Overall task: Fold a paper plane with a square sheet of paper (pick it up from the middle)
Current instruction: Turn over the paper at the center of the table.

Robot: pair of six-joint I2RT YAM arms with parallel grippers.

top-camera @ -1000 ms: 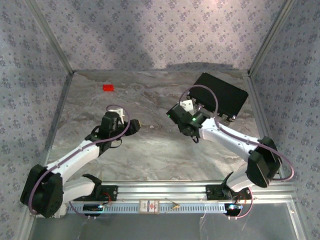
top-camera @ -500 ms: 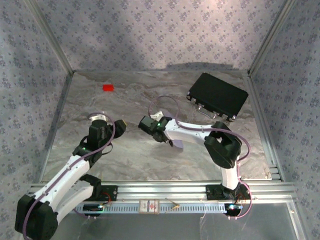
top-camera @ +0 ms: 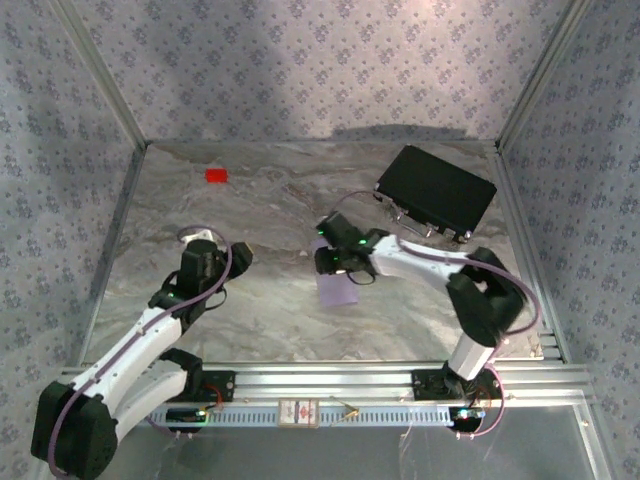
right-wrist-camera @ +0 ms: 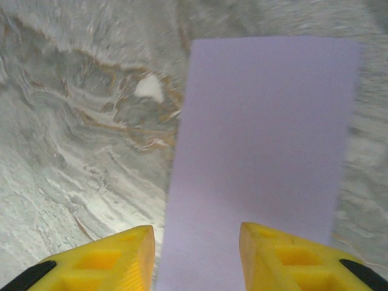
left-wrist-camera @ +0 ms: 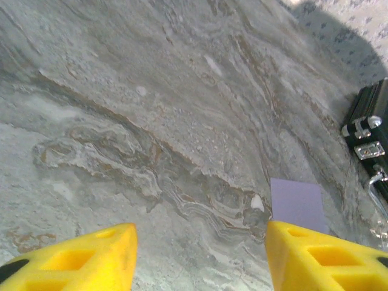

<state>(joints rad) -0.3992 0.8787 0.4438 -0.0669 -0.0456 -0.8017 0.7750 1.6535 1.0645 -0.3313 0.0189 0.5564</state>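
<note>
Right end effector (right-wrist-camera: 197,245) jaws partly apart over lilac sheet of paper (right-wrist-camera: 260,139), sheet lying flat near bench (right-wrist-camera: 73,121) centre, left end effector (left-wrist-camera: 200,245) jaws apart, holding nothing, sheet ahead to its right

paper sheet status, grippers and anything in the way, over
Left gripper open, empty. Right gripper open over the lilac sheet, sheet flat on table. Black case and red block well clear.

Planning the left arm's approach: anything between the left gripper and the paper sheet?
Nothing visible: bare marble table lies between the left gripper and the square sheet of paper. The right gripper hovers over the sheet with its fingers apart, so it may crowd the spot from above.
</note>
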